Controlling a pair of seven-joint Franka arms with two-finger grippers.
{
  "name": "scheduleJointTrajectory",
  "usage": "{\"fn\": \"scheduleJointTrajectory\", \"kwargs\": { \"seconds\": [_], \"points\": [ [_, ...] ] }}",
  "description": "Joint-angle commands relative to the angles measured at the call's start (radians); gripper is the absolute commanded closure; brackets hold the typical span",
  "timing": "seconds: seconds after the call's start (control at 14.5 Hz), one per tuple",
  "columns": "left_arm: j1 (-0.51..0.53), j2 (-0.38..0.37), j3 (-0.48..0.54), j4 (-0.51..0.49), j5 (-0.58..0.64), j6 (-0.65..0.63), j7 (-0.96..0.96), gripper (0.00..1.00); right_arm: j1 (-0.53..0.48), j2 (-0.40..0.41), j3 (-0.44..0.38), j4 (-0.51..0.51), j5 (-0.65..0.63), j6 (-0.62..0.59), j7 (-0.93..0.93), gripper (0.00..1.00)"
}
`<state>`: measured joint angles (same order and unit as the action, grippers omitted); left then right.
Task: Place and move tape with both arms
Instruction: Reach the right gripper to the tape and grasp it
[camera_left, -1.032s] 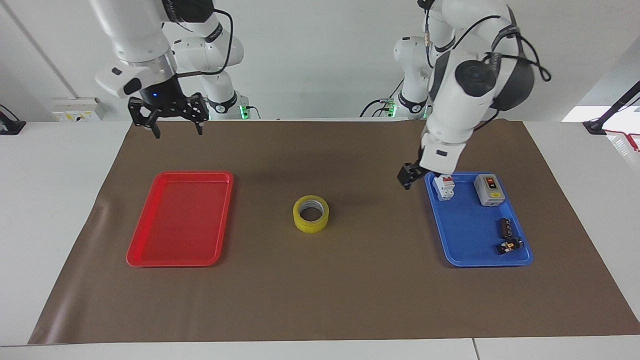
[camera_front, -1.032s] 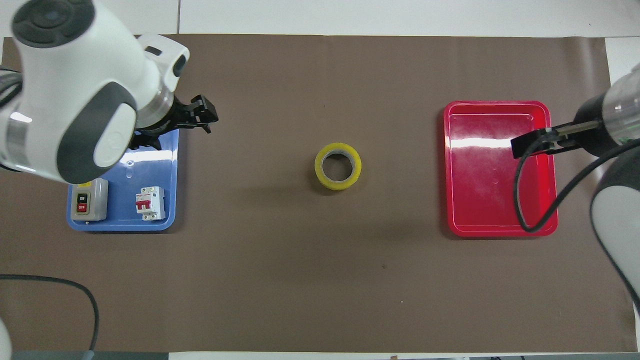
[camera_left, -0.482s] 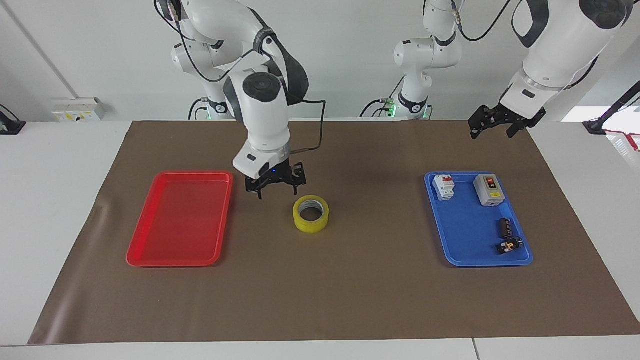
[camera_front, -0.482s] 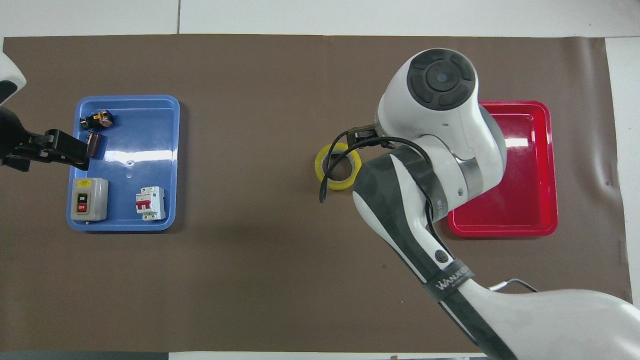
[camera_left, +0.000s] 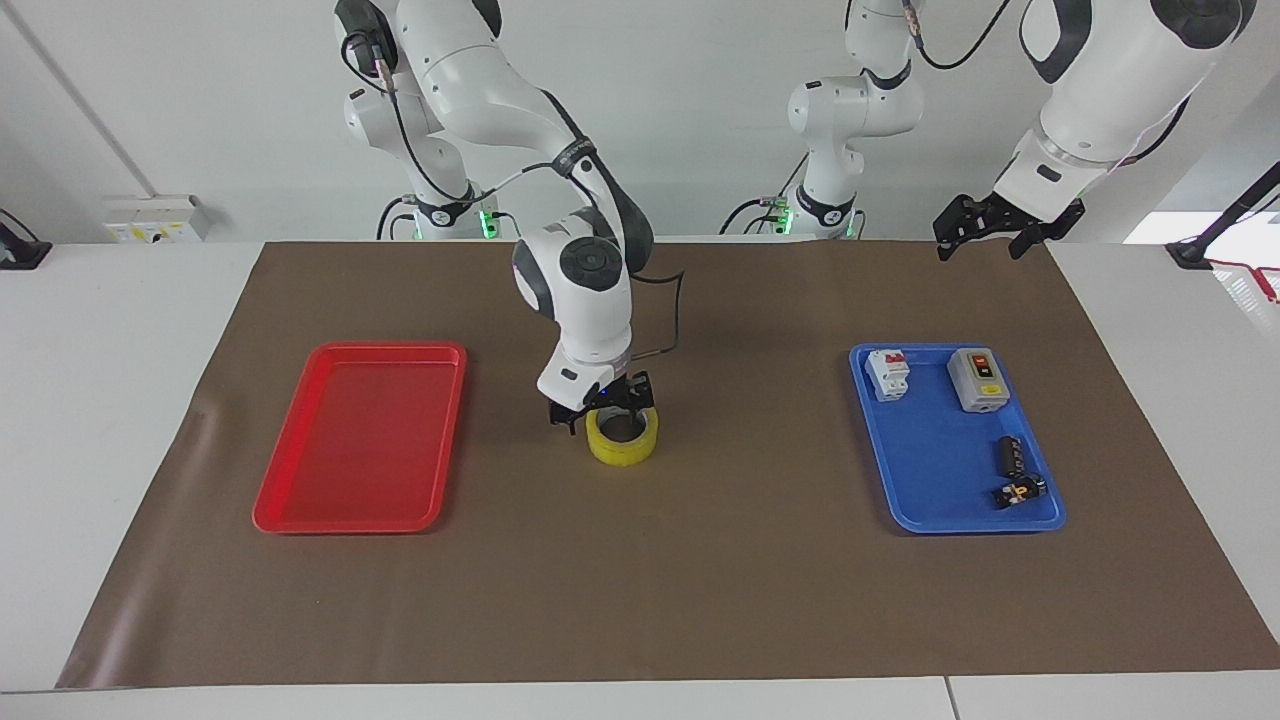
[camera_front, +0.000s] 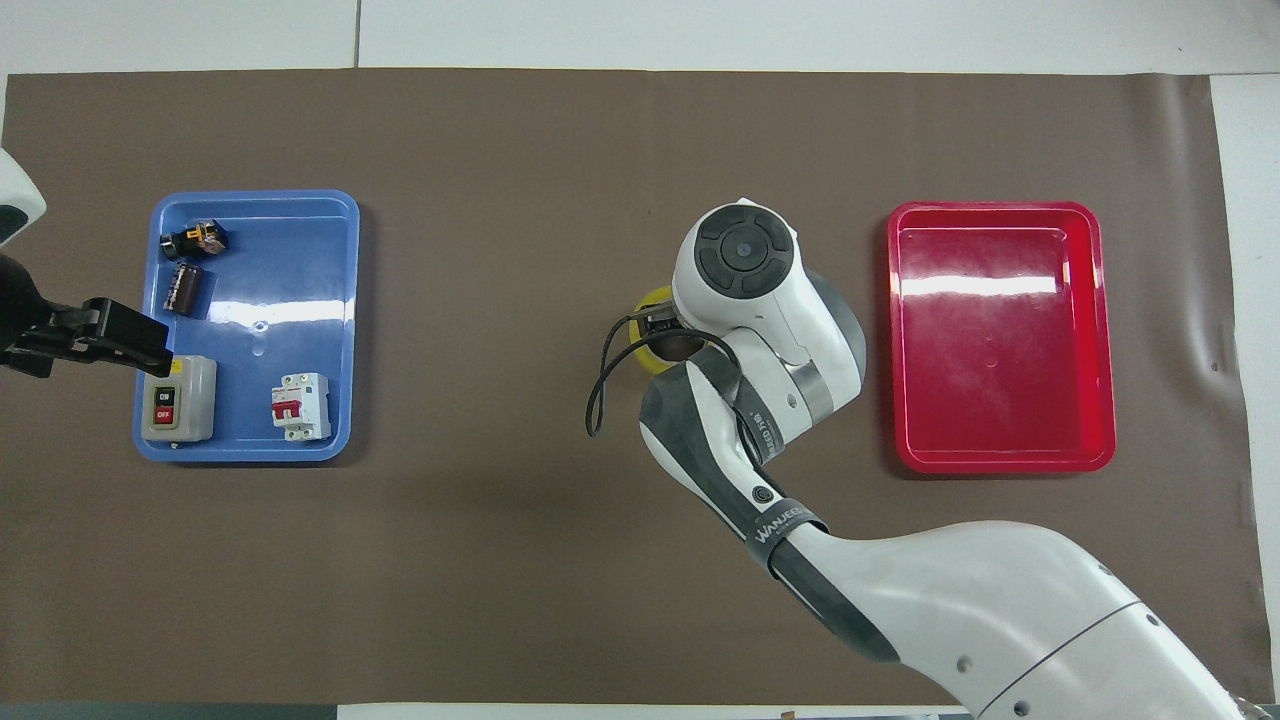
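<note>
- Surface: a white bench (camera_left: 120, 420) covered for most of its width by a brown paper sheet (camera_left: 660, 580), creased at the right arm's end.
- Room: a plain white wall (camera_left: 700, 120) runs along the robots' edge of the bench; the robots' own two white arms, with green lights (camera_left: 830, 130) at their bases, stand at that edge, and a socket box (camera_left: 155, 218) sits on the wall near the corner at the right arm's end.
- Red tray (camera_left: 360, 435): lies flat on the sheet toward the right arm's end, nothing in it.
- Blue tray (camera_left: 955, 440): lies toward the left arm's end. It carries a white breaker (camera_left: 888, 374) and a grey switch box (camera_left: 977, 379) at the side nearer the robots, with a dark cylinder (camera_left: 1010, 455) and a small black-and-yellow part (camera_left: 1018, 492) at the side farther from them.
- Tape (camera_left: 622, 436): a yellow roll lying flat on the sheet at mid-bench, between the two trays and well apart from both.
- Right gripper (camera_left: 603, 402): down at the tape. Its jaws are spread, and whether the fingers touch the roll cannot be told. In the overhead view the arm's wrist covers most of the tape (camera_front: 650, 302).
- Left gripper (camera_left: 978, 225): raised high over the blue tray, at the left arm's end; jaws spread, holding nothing. The arm waits.
</note>
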<state>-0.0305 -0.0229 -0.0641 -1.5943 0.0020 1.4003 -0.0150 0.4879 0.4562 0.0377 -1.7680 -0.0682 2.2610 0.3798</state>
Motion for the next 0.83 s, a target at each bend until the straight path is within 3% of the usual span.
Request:
{"fn": "scheduleJointTrajectory", "kwargs": {
  "seconds": [0.0, 0.14, 0.28, 0.34, 0.41, 0.48, 0.76],
  "points": [
    [0.001, -0.011, 0.009, -0.009, -0.034, 0.017, 0.015, 0.00, -0.002, -0.045, -0.004, -0.103, -0.036, 0.080, -0.013, 0.00],
    [0.001, -0.014, 0.004, -0.013, -0.033, 0.016, 0.015, 0.00, -0.018, -0.044, -0.004, -0.103, -0.039, 0.101, -0.042, 0.00],
    [-0.002, -0.012, 0.004, -0.012, -0.033, 0.022, 0.020, 0.00, -0.020, -0.044, -0.004, -0.116, -0.039, 0.124, -0.042, 0.18],
    [-0.008, -0.012, 0.004, -0.010, -0.033, 0.020, 0.017, 0.00, -0.022, -0.044, -0.004, -0.116, -0.039, 0.124, -0.042, 0.41],
    [-0.009, -0.014, 0.004, -0.012, -0.033, 0.020, 0.017, 0.00, -0.025, -0.044, -0.004, -0.116, -0.039, 0.124, -0.042, 0.84],
    [-0.009, -0.014, 0.003, -0.010, -0.033, 0.020, 0.017, 0.00, -0.025, -0.044, -0.004, -0.117, -0.039, 0.129, -0.047, 1.00],
    [-0.009, -0.014, 0.003, -0.012, -0.033, 0.022, 0.012, 0.00, -0.025, -0.042, -0.004, -0.113, -0.039, 0.130, -0.099, 1.00]
  ]
}}
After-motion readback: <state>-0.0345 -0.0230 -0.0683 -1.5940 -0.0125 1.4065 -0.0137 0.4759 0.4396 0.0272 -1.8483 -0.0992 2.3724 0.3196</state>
